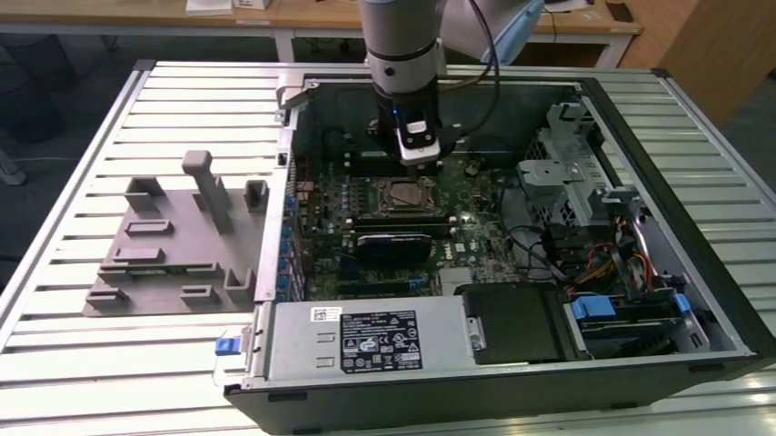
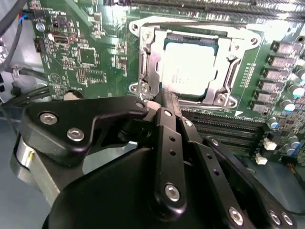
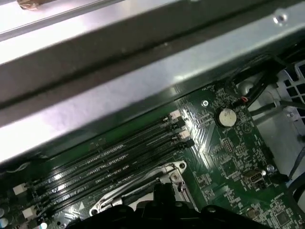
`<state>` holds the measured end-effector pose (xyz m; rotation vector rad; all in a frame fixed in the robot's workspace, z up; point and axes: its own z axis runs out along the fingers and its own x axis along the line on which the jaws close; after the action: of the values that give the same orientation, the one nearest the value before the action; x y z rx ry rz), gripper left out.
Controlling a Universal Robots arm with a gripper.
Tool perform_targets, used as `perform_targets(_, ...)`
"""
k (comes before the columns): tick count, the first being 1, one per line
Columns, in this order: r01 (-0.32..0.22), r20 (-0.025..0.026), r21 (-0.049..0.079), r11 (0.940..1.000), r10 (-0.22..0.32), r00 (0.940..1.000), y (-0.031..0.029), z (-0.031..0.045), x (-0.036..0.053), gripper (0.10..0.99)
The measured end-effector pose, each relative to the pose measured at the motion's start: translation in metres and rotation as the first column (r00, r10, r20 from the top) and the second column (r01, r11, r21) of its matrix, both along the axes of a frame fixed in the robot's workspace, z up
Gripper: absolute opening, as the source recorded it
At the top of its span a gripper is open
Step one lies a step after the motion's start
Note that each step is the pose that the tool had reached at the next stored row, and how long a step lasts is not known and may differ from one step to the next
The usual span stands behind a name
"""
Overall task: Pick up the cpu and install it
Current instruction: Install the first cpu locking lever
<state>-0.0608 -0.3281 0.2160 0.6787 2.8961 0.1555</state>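
Cpu sits seated in the motherboard socket, silver top up, faint print unreadable. Gripper hangs just above the socket's 12 o'clock edge in the exterior view; it is clenched shut on nothing. White label on the power supply, text illegible.

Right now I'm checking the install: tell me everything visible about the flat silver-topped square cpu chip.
The flat silver-topped square cpu chip lies level in the metal socket frame on the green motherboard. Its pale metal top is bare, with faint print and a thin darker rim. The black gripper sits beside the frame's edge, not holding the chip.
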Motion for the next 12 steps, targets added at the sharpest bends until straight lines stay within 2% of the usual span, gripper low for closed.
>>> perform_targets(3, 0.000, -0.0003, 0.000, 1.0000, 0.000, 1.0000, -0.0036, 0.0000, 0.0000, 0.106)
perform_targets(4, 0.000, -0.0014, 0.000, 1.0000, 0.000, 1.0000, -0.0046, -0.0001, 0.0000, 0.106)
perform_targets(5, 0.000, -0.0051, 0.000, 1.0000, 0.000, 1.0000, -0.0053, -0.0002, 0.0000, 0.106)
perform_targets(6, 0.000, -0.0120, 0.000, 1.0000, 0.000, 0.9999, -0.0059, -0.0005, 0.0000, 0.106)
perform_targets(9, -0.001, -0.0373, -0.002, 1.0000, 0.001, 0.9993, -0.0072, -0.0010, 0.0000, 0.106)
perform_targets(10, -0.001, -0.0425, -0.003, 1.0000, 0.001, 0.9991, -0.0077, -0.0011, 0.0000, 0.106)
perform_targets(12, -0.001, -0.0481, -0.009, 1.0000, 0.000, 0.9988, -0.0094, -0.0012, 0.0000, 0.106)
